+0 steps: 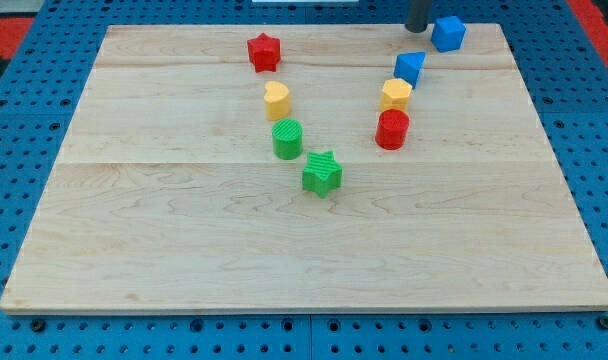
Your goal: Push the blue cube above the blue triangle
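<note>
The blue cube (448,33) sits near the top right edge of the wooden board (184,250). The blue triangle (410,67) lies below and to the left of it, a short gap apart. My tip (418,28) is at the view's top, just left of the blue cube and above the blue triangle; only the rod's lower end shows. I cannot tell if the tip touches the cube.
A yellow block (395,95) and a red cylinder (392,130) line up below the blue triangle. A red star (264,52), yellow heart (276,100), green cylinder (288,139) and green star (322,173) run diagonally at centre.
</note>
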